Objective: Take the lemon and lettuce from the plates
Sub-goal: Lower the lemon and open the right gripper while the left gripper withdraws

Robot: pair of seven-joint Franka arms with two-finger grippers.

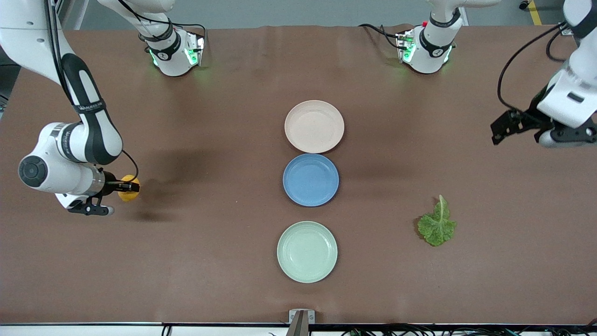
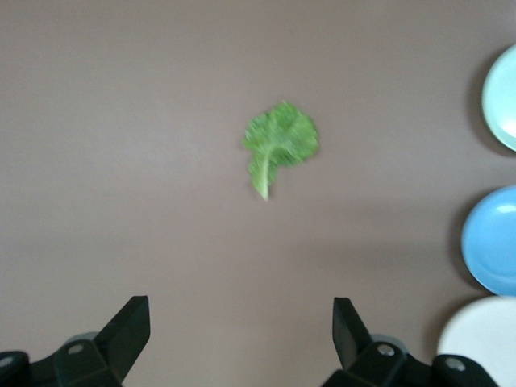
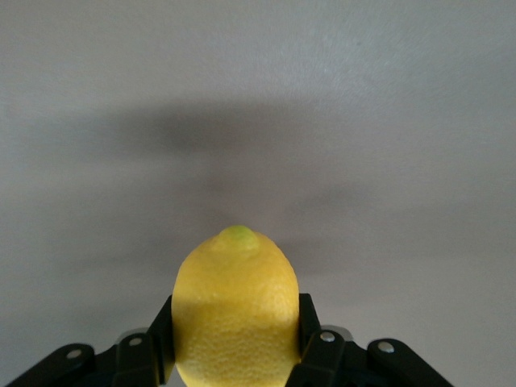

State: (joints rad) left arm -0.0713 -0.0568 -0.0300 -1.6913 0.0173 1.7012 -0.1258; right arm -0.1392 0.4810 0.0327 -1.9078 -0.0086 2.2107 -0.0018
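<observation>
Right tool (image 1: 125, 187) clamps the half-hidden lemon (image 1: 128, 193); left tool (image 2: 240, 337) gapes, tips in view.

I see a brown-covered desk (image 1: 233, 116) with grey floor along its top edge and a yellow floor stripe (image 1: 535, 13).

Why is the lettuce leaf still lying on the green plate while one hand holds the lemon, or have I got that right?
Not quite. The lettuce lies on the bare table, beside the green plate toward the left arm's end, as the front view shows. The right hand does hold the lemon.
</observation>
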